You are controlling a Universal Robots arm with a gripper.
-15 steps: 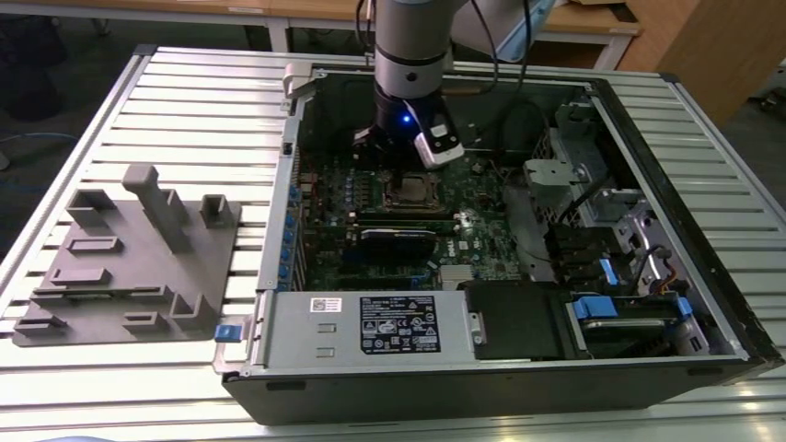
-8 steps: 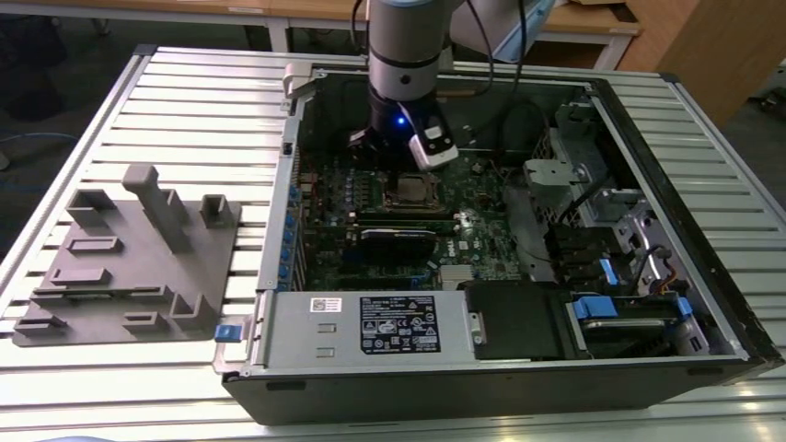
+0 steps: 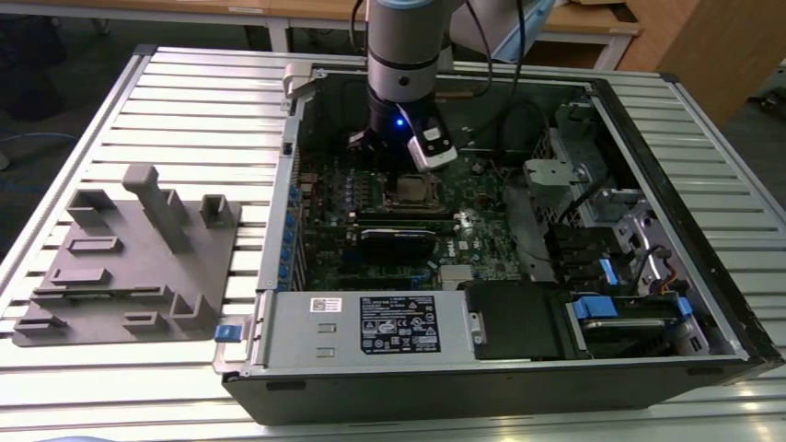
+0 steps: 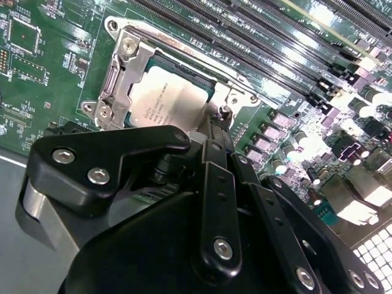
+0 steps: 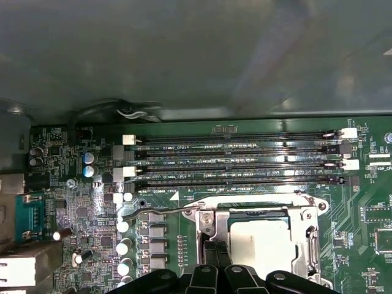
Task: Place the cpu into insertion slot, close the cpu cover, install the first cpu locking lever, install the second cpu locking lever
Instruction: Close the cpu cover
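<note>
The cpu (image 4: 162, 98) (image 5: 263, 242), a flat silver-grey square, lies in the insertion slot (image 3: 411, 191) on the green board. The cpu cover (image 4: 119, 76) (image 5: 306, 236), a silvery frame, lies down around the chip. A thin metal locking lever (image 5: 159, 212) (image 4: 184, 52) runs along one side of the socket, its handle end sticking out past the corner. My gripper (image 4: 214, 122) (image 5: 214, 248) is shut, with its black fingertips together at the cover's edge beside a corner screw. I cannot make out anything held between them. The arm (image 3: 403, 55) reaches straight down into the case.
Long black memory slots (image 5: 233, 159) (image 4: 275, 43) run beside the socket. A long black card (image 3: 396, 241) sits on the near side of it. The open computer case (image 3: 687, 230) walls in the board. A grey fixture (image 3: 123, 258) lies on the slatted table at the exterior view's left.
</note>
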